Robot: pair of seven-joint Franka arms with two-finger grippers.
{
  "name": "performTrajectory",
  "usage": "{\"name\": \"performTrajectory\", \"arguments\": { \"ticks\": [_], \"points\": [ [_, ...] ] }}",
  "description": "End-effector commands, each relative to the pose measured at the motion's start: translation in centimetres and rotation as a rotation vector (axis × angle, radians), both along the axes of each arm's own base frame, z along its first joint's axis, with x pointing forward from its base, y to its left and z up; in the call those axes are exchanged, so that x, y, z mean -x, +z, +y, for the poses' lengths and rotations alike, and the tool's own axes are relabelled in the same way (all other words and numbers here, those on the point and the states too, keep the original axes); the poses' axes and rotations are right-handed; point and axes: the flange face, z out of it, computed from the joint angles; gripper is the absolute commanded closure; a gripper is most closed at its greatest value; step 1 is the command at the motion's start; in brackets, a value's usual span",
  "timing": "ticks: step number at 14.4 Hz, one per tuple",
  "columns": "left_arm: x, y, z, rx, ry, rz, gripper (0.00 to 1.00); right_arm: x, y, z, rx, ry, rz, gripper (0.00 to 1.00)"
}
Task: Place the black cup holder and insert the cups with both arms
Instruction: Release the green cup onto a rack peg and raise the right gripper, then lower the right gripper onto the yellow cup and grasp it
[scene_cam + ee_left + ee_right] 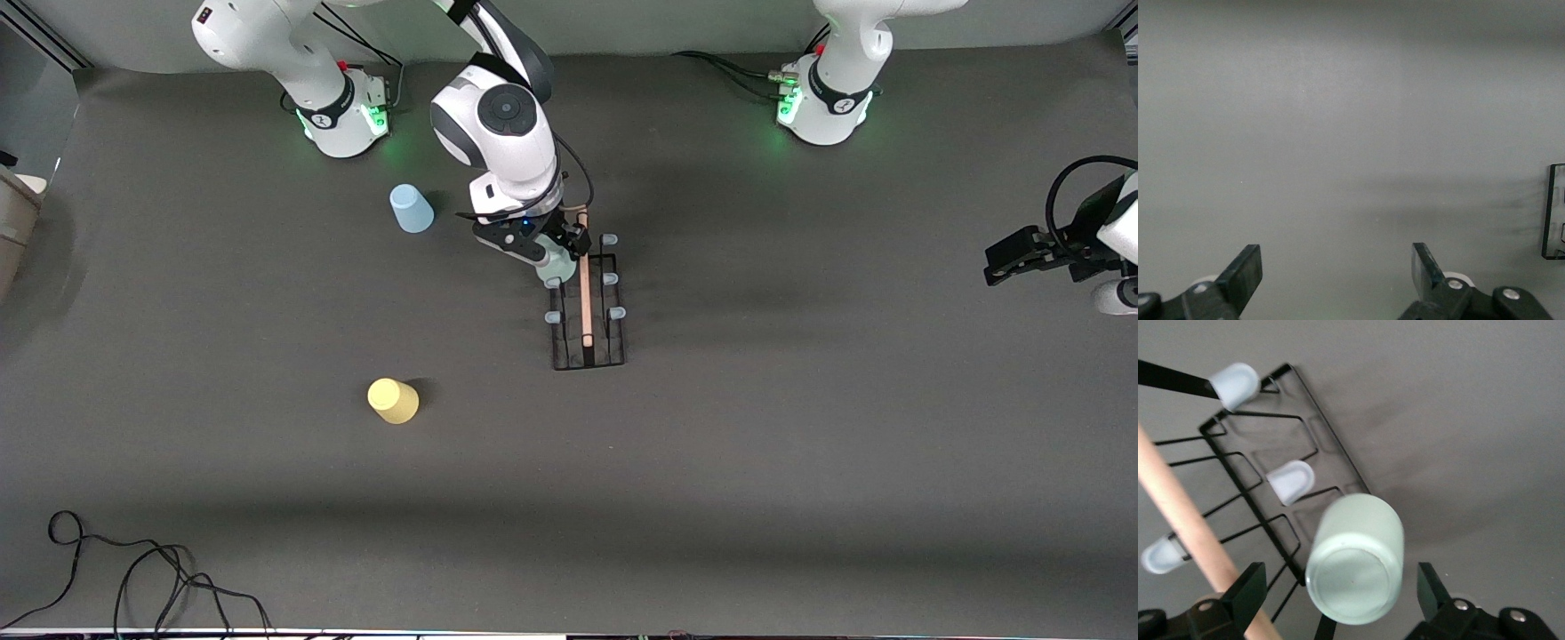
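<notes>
The black cup holder (587,331) stands mid-table with its wooden handle bar (585,298) pointing toward the front camera. A pale green cup (556,264) sits mouth-down on one of its pale-capped pegs, at the end nearer the robots' bases. My right gripper (544,252) hangs over that cup. In the right wrist view the cup (1355,560) lies between the fingers of the open right gripper (1338,583), with a gap on each side. The light blue cup (412,209) and the yellow cup (393,401) rest on the table toward the right arm's end. My left gripper (997,265) waits open.
Black cables (133,578) lie at the table edge nearest the front camera, toward the right arm's end. The left wrist view shows the left gripper (1338,263) over bare grey table, with a dark framed object (1555,210) at the picture's edge.
</notes>
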Motion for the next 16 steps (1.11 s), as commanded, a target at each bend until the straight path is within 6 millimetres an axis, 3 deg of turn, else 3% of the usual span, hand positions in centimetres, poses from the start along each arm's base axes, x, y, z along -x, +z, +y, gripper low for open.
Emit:
{"name": "performTrajectory", "arguments": {
  "ticks": [1,4,6,8,10,13,15,16],
  "points": [
    [-0.4,0.3,-0.3,0.0,0.011,-0.012,0.0,-2.4,4.3,-0.9,0.007,-0.012,0.012,0.0],
    [-0.6,0.4,-1.0,-0.003,-0.003,-0.025,0.0,-6.2,7.9,-4.2,0.063,0.039,0.05,0.0],
    [-0.5,0.6,-1.0,-0.002,-0.002,-0.029,0.0,-9.2,9.8,-8.1,-0.008,0.062,0.065,0.0],
    [-0.5,0.6,-0.9,-0.002,0.0,-0.029,0.0,-12.1,9.9,-12.9,-0.019,0.116,0.082,0.0],
    [-0.5,0.6,-0.9,-0.002,-0.002,-0.029,0.0,-14.9,9.3,-17.5,-0.014,0.179,0.069,0.0],
    [-0.5,0.6,-0.9,0.0,-0.002,-0.029,0.0,-18.4,6.4,-23.9,-0.039,0.232,0.089,0.0],
    [-0.5,0.7,-1.1,-0.002,-0.005,-0.031,0.0,-20.2,4.3,-27.3,-0.022,0.259,0.075,0.0],
    [-0.5,0.7,-1.2,0.0,-0.006,-0.032,0.0,-20.8,2.9,-28.0,-0.008,0.275,0.07,0.0]
  ]
}}
